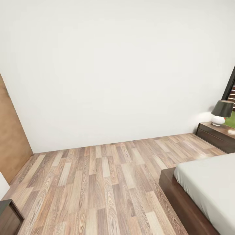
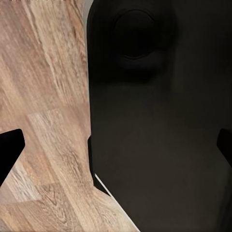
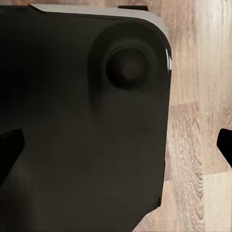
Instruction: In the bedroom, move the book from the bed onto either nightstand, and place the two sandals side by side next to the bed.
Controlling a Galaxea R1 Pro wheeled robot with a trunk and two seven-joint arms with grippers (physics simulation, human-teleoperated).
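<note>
The bed (image 1: pixel 182 199) fills the lower right of the head view, with a dark brown frame and a plain grey mattress (image 1: pixel 210 182). Beyond it, a low dark brown nightstand (image 1: pixel 215 136) stands against the right wall. The book and the two sandals are out of view. In the left wrist view my left gripper (image 2: pixel 116 150) is open, its dark fingertips (image 2: pixel 10 147) far apart over the plank floor and the robot's black base (image 2: pixel 154 121). My right gripper (image 3: pixel 116 150) is open too, fingertips (image 3: pixel 9 147) wide apart above the same black base (image 3: pixel 82 111).
A dark-shaded lamp (image 1: pixel 222 112) with a white foot stands on the nightstand. A dark-framed window (image 1: pixel 230 88) is at the right edge. A brown wood panel (image 1: pixel 11 147) lines the left wall, and a dark cabinet corner (image 1: pixel 8 217) sits at the bottom left. Wood floor (image 1: pixel 98 186) stretches between them.
</note>
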